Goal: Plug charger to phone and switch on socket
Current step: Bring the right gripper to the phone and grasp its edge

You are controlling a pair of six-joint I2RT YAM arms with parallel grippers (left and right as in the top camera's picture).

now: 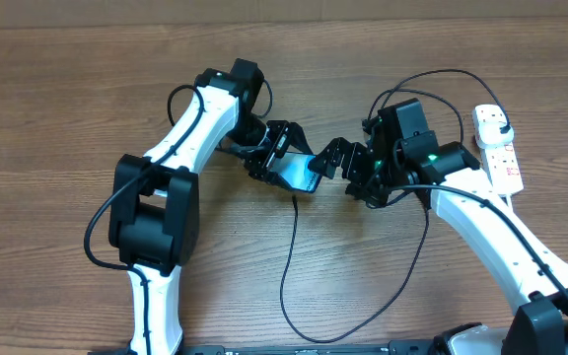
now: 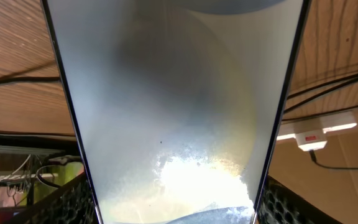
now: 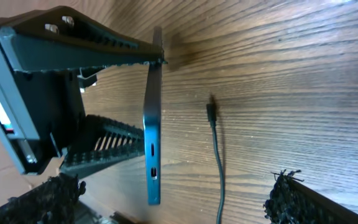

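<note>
The phone is held on edge, clamped by its side edges by the left hand, with its port turned toward the right hand, which is wide open and empty. The charger lies on the surface, its connector tip near the phone and unplugged. I'd pinch the cable just behind the tip, line it up with the port, then push straight in while the left hand braces. The slack loops under the right arm and may snag. The socket sits well apart at far right, a black plug seemingly already in it
</note>
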